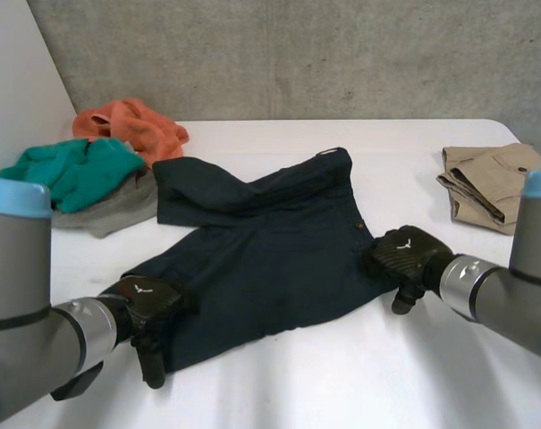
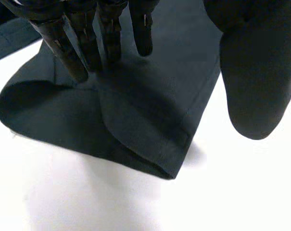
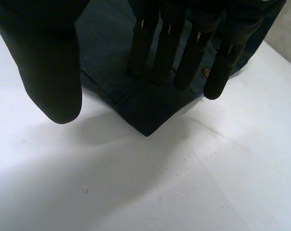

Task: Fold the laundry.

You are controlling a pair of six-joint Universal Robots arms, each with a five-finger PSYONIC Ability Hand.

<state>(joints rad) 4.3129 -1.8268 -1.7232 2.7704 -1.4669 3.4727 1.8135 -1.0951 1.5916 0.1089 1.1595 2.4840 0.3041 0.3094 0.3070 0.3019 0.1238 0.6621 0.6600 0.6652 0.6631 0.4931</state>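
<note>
Dark navy shorts [image 1: 270, 259] lie spread on the white table [image 1: 359, 375], one leg folded over at the far left. My left hand [image 1: 149, 304] is at the near-left leg hem. Its straight fingers [image 2: 87, 43] rest on the shorts [image 2: 135, 120] and its thumb [image 2: 256, 82] hangs apart over bare table, so the hand is open. My right hand [image 1: 404, 255] is at the shorts' right edge. Its fingers [image 3: 183, 53] are straight and touch the cloth just behind a corner [image 3: 145, 115], with the thumb [image 3: 49, 72] off to the side, so it is open too.
At the far left lies a pile of orange cloth [image 1: 136, 125], green cloth [image 1: 69, 170] and grey cloth [image 1: 118, 210]. Folded tan shorts [image 1: 489, 183] sit at the far right edge. A grey wall stands behind the table.
</note>
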